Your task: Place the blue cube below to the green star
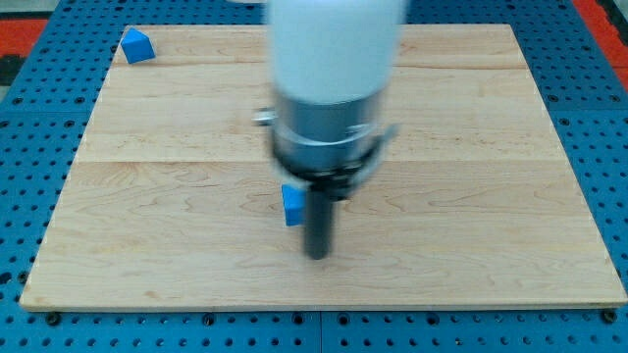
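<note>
Nearest the view's bottom, the tip (318,255) rests on the wooden counter (471,226). The blue cube (291,205) sits behind and to its left, partly hidden by the rod (320,221). The arm's white and grey body (329,88) hangs vertically, blocking the counter's centre. Far top-left: a blue block (137,46), shape unclear. No green star visible. The end effector is a bare rod; no jaws to read.

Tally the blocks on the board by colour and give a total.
Blue: 2, one block at the view's top left corner, one blue cube behind and to the left of my tip.
Green: 0 visible; the arm may hide the star.
Total: 2 blocks visible.
</note>
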Motion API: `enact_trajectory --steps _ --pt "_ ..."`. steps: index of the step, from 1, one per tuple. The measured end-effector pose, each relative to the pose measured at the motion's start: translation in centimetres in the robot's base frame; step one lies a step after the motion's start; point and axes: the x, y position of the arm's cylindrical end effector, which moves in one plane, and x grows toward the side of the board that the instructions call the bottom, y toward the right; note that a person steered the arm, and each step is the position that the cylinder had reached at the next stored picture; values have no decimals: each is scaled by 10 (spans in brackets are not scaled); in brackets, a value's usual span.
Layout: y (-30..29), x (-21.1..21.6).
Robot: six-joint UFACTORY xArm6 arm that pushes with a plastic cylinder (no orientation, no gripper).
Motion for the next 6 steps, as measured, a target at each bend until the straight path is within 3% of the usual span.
enact_trajectory --steps 1,2,4,5,6 --pt "-74 -8" --pt "-59 -41" --pt "7 -43" --pt "-25 -57" --pt "-45 -112"
